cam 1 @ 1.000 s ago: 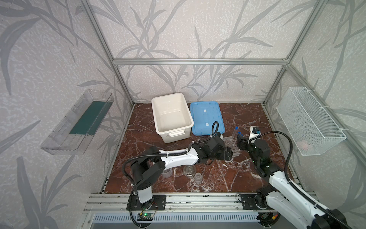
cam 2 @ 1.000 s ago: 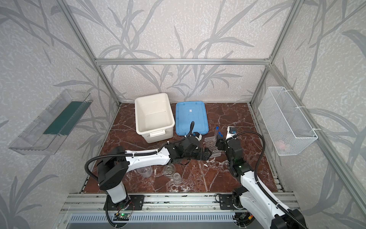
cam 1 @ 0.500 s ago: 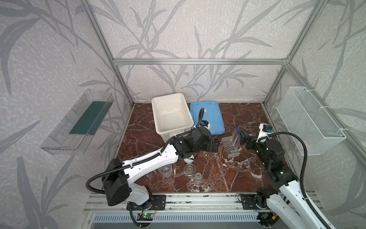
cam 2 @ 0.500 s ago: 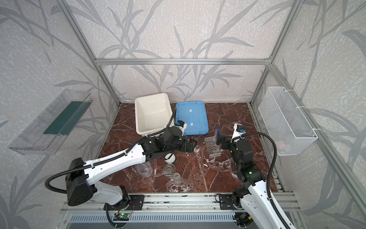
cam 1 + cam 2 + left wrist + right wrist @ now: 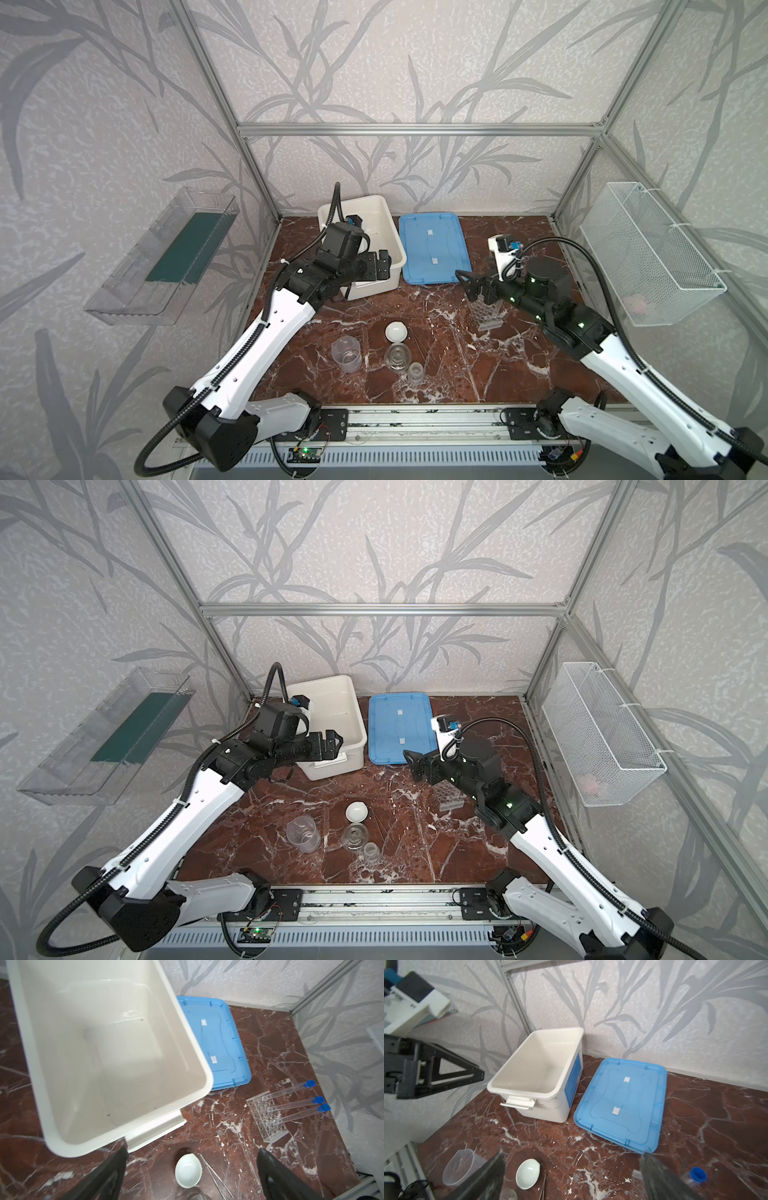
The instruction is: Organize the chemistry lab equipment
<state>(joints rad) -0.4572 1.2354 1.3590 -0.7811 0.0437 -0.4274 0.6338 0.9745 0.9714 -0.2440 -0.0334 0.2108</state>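
Gaping empty, right tool [image 5: 466, 284] hangs close by tube rack [image 5: 487, 318]; left tool [image 5: 385, 266], also wide, over white box [image 5: 361, 200].

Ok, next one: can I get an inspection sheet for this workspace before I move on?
Surface: marble table, white flecks, no spill seen.
Job's things: clear rack holding three blue-capped tubes; white dish, big beaker, flask and small beaker grouped near the front edge, all outside the box.
Clutter: tweezers beside the dish; empty white box, its blue lid flat alongside.
Hands: left hand open, empty, by the box's front corner; right hand open, empty, raised near the rack.
Cables: black hoses arch above both arms, off the table.
Surroundings: wire basket on one wall, clear shelf on the opposite wall.
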